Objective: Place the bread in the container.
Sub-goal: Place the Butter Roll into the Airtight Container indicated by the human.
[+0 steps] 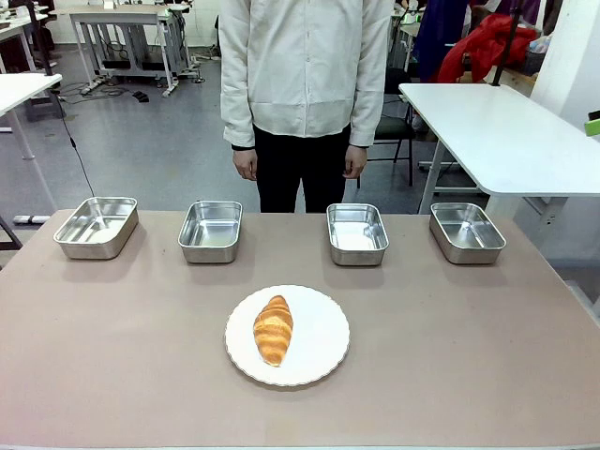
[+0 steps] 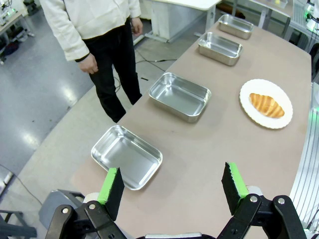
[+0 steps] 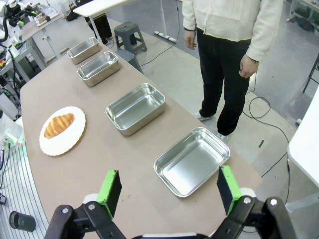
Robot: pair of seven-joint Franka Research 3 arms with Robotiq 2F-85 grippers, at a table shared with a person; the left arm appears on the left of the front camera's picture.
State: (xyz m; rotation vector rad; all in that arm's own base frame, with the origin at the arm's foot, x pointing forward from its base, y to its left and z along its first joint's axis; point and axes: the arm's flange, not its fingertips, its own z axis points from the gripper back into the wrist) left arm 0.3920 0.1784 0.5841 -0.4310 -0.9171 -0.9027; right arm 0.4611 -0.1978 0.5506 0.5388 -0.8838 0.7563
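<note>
The bread (image 1: 273,329), a golden croissant, lies on a round white plate (image 1: 323,337) at the table's near middle. Several identical shiny steel containers stand in a row along the far edge (image 1: 96,226) (image 1: 210,231) (image 1: 357,233) (image 1: 467,232), all empty. My left gripper (image 2: 172,185) hangs open high above the table's left end, short of the nearest pan (image 2: 126,156), with the bread (image 2: 266,105) far off. My right gripper (image 3: 169,190) hangs open above the right end, near a pan (image 3: 192,161), and the bread (image 3: 59,124) lies far from it. Neither gripper holds anything.
A person in a white jacket (image 1: 305,66) stands at the far side behind the pans, hands (image 1: 246,167) hanging down. A white table (image 1: 506,131) stands behind on the right. Bare brown tabletop (image 1: 112,347) surrounds the plate.
</note>
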